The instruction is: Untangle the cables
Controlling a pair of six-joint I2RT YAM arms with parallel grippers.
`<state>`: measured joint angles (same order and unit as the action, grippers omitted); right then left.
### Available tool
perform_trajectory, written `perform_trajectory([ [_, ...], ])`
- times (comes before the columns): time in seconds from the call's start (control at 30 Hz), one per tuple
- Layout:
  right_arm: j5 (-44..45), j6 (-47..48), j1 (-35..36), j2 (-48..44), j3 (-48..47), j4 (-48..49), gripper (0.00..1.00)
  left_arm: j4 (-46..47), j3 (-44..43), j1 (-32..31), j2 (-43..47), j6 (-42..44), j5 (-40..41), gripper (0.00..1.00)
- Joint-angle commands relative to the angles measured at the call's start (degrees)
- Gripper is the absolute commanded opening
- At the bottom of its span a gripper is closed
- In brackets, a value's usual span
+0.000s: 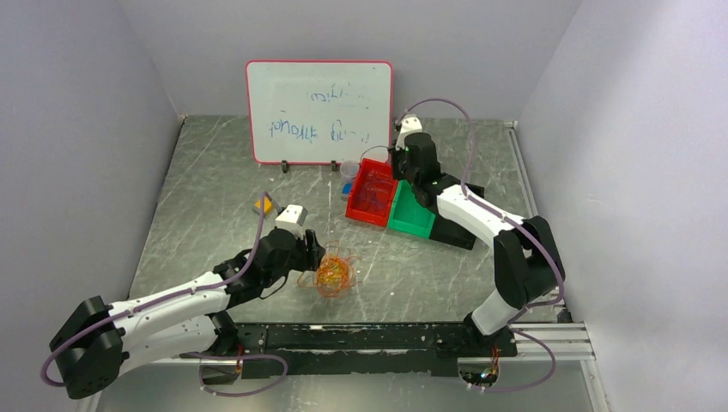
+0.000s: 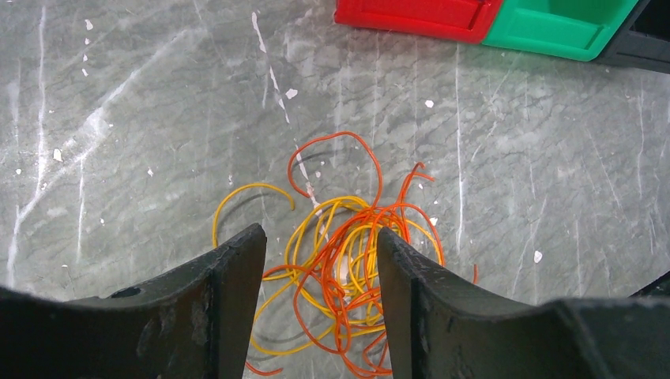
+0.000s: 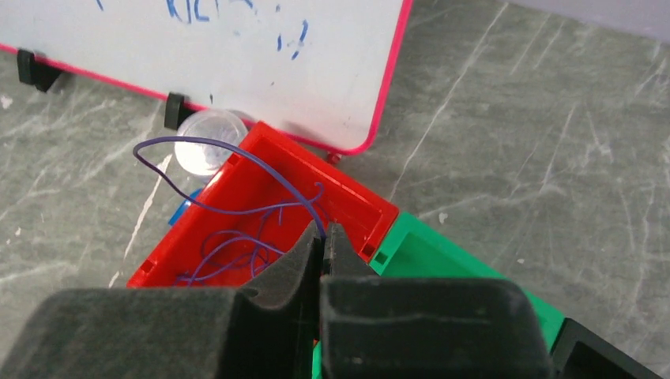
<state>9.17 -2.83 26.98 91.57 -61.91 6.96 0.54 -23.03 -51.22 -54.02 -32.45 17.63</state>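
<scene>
You are sorting strands. Your right claw [image 3: 324, 241], stretched out over the red bin [image 3: 359, 199], is pinched shut on a purple wire [image 3: 229, 154] that trails into the bin. Your left claw [image 2: 320, 241] hangs low and partly open over the orange-and-yellow tangle [image 2: 348, 264] on the table [image 1: 215, 172]. The next move probably calls for dropping the wire, then pinching a single strand.

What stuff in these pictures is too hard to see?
Writing on the whiteboard, top view: too small to read.
Near side of the orange and yellow cables, left wrist view: behind the open jaws of the left gripper.
End of the purple cable, right wrist view: vanishes between the shut jaws of the right gripper.
</scene>
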Motion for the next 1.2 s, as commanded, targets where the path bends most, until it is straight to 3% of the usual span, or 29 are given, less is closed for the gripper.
perform_trajectory([
  [0.0, -3.5, 0.3, -0.2, 2.5, -0.4, -4.1, 0.01, 0.8, 0.2, -0.4, -0.5, -0.5, 0.0, 0.59],
  [0.13, -4.8, 0.5, -0.2, 4.7, -2.0, -7.9, 0.05, 1.2, 0.2, -0.4, -1.1, -0.4, -0.3, 0.59],
  [0.43, -6.5, 0.5, -0.2, 2.5, -1.0, -7.6, 0.29, 1.5, 0.5, -0.4, -1.2, -0.7, -0.4, 0.59],
  [0.77, -13.3, 1.5, -0.2, -2.2, -0.2, -8.5, 0.42, 2.3, 0.4, -0.5, -1.9, -0.8, -0.9, 0.59],
  [1.17, -23.8, 0.6, -0.2, -1.1, -3.6, -19.2, 0.43, 2.4, 0.6, -0.4, -2.0, -1.0, -1.2, 0.58],
])
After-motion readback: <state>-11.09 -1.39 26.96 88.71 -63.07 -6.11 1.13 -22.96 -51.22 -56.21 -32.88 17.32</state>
